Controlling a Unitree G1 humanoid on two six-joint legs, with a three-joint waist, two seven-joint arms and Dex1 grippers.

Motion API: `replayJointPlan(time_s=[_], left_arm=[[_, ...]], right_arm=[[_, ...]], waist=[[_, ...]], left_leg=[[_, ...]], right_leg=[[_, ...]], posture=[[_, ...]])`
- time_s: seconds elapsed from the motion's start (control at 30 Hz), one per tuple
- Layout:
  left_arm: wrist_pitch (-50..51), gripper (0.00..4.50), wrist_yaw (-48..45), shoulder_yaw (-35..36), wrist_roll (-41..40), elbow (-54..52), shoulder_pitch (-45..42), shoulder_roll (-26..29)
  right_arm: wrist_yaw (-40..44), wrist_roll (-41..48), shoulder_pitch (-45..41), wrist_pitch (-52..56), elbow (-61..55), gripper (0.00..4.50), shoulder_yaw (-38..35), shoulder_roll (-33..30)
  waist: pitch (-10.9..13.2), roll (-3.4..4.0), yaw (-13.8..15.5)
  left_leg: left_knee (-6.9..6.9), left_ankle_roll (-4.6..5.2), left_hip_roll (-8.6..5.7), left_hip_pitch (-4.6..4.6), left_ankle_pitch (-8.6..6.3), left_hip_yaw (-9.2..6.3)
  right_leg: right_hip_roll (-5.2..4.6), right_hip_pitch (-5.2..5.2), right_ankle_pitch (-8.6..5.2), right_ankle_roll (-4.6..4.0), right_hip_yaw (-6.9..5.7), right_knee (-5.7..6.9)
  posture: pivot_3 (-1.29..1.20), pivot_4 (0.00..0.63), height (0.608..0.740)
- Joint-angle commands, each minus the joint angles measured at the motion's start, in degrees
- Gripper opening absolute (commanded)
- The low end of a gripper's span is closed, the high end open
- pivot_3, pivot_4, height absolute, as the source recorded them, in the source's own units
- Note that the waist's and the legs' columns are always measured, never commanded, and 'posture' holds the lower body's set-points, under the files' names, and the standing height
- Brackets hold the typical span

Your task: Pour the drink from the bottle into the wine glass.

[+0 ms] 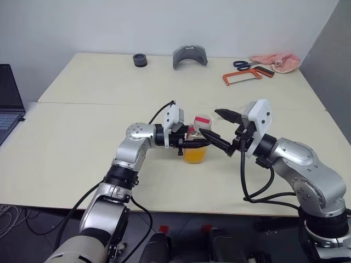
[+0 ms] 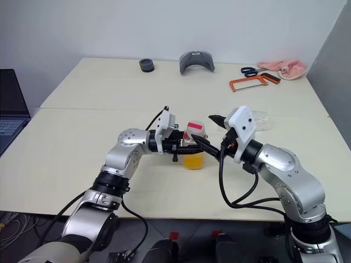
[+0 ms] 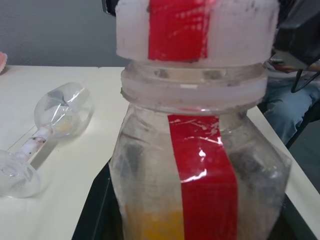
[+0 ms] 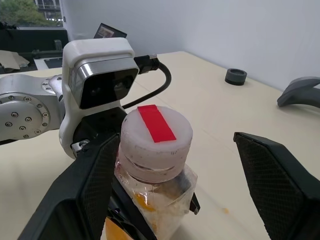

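Between the spread right gripper [image 4: 170, 185] fingers stands the small clear red-striped, white-capped plastic bottle [image 4: 155, 165], clamped by the left gripper [image 1: 192, 143].

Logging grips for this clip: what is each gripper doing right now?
Left gripper: shut on the bottle, holding it upright.
Right gripper: open, jaws on either side of the white cap.

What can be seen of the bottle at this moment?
The bottle is small, clear plastic, squarish, with a red stripe down its side and across its white cap, which is still on. Orange-yellow drink fills its lower part. It stands upright over the table, clamped by the left gripper. The right gripper is open, its fingers flanking the cap.
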Motion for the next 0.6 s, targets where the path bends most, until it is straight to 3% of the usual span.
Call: replayJointPlan(time_s=[0.03,0.6], left_arm=[[-1.47,1.65,-0.75,0.84,-0.79,-1.13,-1.74,0.23],[-2.15,1.65,0.14,1.00,-0.74,-0.90,-1.68,-0.03]], right_arm=[[-0.12,0.46,0.19,-0.36,-1.43,3.87,-2.85,-0.79],[2.95,6.07,0.64,1.43,-3.68,3.87,-3.23,-1.57]], waist=[[0.00,0.00,0.00],[0.00,0.00,0.00]], left_leg=[[0.00,0.00,0.00,0.00,0.00,0.00],[0.00,0.00,0.00,0.00,0.00,0.00]], right_leg=[[0.00,0.00,0.00,0.00,0.00,0.00],[0.00,0.00,0.00,0.00,0.00,0.00]], posture=[[0.00,0.150,0.740],[0.00,0.150,0.740]])
